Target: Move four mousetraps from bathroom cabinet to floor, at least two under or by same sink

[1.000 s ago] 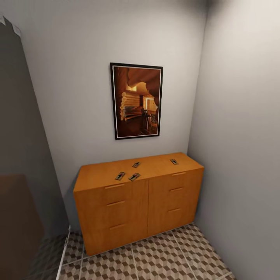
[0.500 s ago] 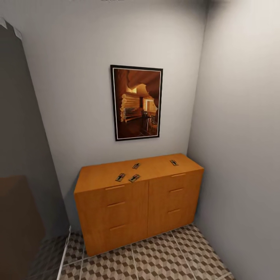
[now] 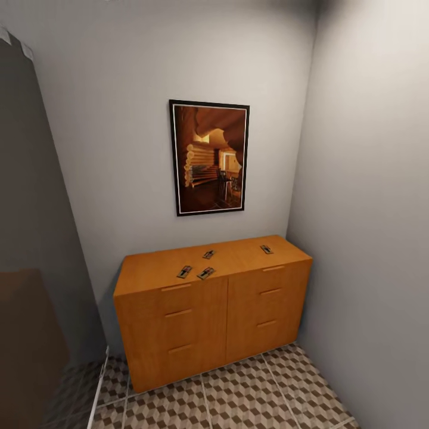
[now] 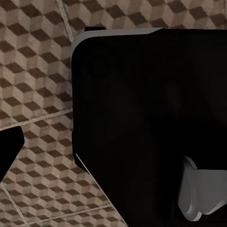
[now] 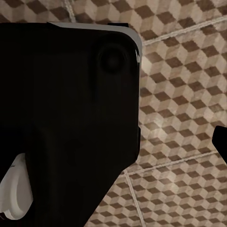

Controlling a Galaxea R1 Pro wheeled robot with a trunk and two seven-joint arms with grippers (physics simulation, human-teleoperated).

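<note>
The orange-brown cabinet [image 3: 179, 316] stands against the grey back wall in the head view. Several mousetraps lie flat on its top. Two of them [image 3: 184, 271] [image 3: 205, 273] sit side by side near the front edge, and one [image 3: 208, 254] lies just behind them. Another mousetrap [image 3: 266, 249] rests alone towards the right end. The cube-patterned bathroom floor [image 3: 250, 393] spreads in front of the cabinet. The sink is out of view. A dark fingertip [image 4: 9, 151] juts in at the edge of the left wrist view, and another fingertip [image 5: 221, 142] in the right wrist view, both over tiles.
A framed picture [image 3: 210, 156] hangs above the cabinet. A grey wall [image 3: 369, 238] closes the right side, and a dark panel [image 3: 30, 238] with a brown block [image 3: 27, 345] closes the left. My black base [image 4: 151, 118] [image 5: 66, 118] looms large in both wrist views.
The whole head view has shifted down a touch, so the camera moved. The cabinet and the mousetraps lie as before.
</note>
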